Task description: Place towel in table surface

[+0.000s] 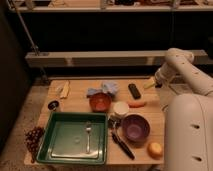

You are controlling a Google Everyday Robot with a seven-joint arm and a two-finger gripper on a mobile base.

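The blue towel (103, 89) lies crumpled on the table (75, 102), touching the far rim of the orange bowl (100, 102), long axis crosswise. The gripper (151, 84) hangs well apart, beyond the bowl's right side; whether it is open cannot be told.

The wooden table (75, 102) carries an orange bowl (100, 102) near its middle. The blue towel (103, 89) lies just behind the bowl. Left of the bowl are a pale yellow item (65, 90) and a small dark can (53, 105). In front of it sits a green tray (65, 135), with dark grapes (34, 139) beside the tray. Right of the bowl are a white cup (120, 108), a carrot (136, 104), a black oblong (134, 90), a purple bowl (135, 127), a black-handled tool (122, 145) and a yellow fruit (155, 149). The gripper (158, 81) is at the far corner, right of and behind the bowl.
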